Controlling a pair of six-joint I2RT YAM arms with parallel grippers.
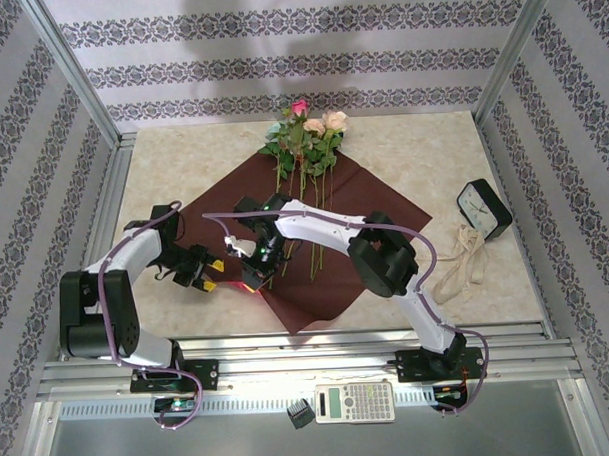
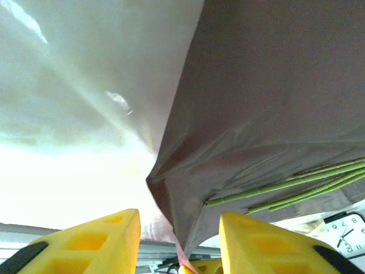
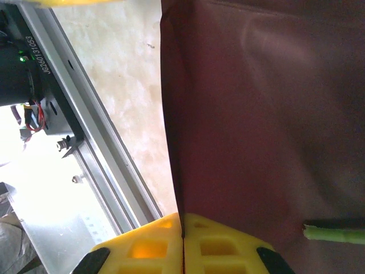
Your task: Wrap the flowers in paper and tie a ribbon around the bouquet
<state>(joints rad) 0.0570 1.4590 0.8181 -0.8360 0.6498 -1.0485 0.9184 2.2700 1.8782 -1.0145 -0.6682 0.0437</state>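
Entry: paper edge lift, 2 grippers at the near-left side
Right gripper (image 3: pixel 182 228) is pinching the paper (image 1: pixel 383 195) edge, jaws closed; left gripper (image 2: pixel 179 231) is standing open astride that edge; flowers (image 1: pixel 306 138) are lying along the sheet's middle; risk: thin pinch slipping, stems rolling under the fold; bare table (image 1: pixel 173 173) is lying leftward; rail (image 3: pixel 108 171) is crowding the near side.
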